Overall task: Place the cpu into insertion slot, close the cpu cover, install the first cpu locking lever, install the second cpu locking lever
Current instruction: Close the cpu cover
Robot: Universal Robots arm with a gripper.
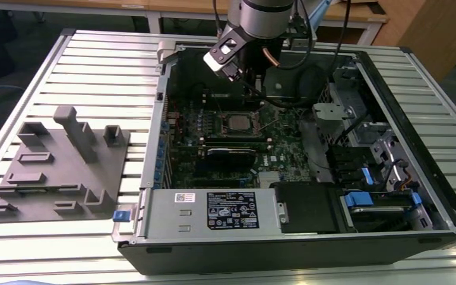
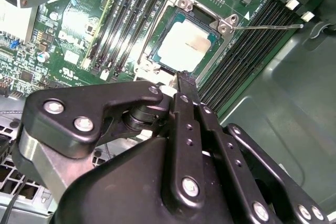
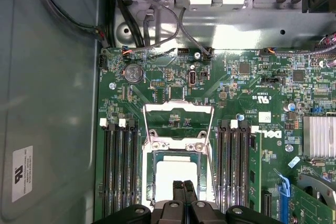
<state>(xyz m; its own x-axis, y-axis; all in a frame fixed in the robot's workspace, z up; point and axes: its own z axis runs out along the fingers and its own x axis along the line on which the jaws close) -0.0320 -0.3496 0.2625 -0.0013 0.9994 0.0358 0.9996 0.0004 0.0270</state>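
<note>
Closed, empty black gripper (image 3: 183, 183) hovers over the silver square cpu (image 3: 176, 170) seated in the metal-rimmed insertion slot (image 3: 147, 177); the thin silver cpu cover (image 3: 178, 108) stands raised beside the cpu. Long black memory slots (image 3: 119, 171) flank it.

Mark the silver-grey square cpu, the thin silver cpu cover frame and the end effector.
cpu (image 3: 178, 167), first wrist view, metal top face.
cpu cover (image 3: 178, 108), first wrist view, end bar of the frame.
end effector (image 3: 183, 184), first wrist view, between fingertips.
</note>
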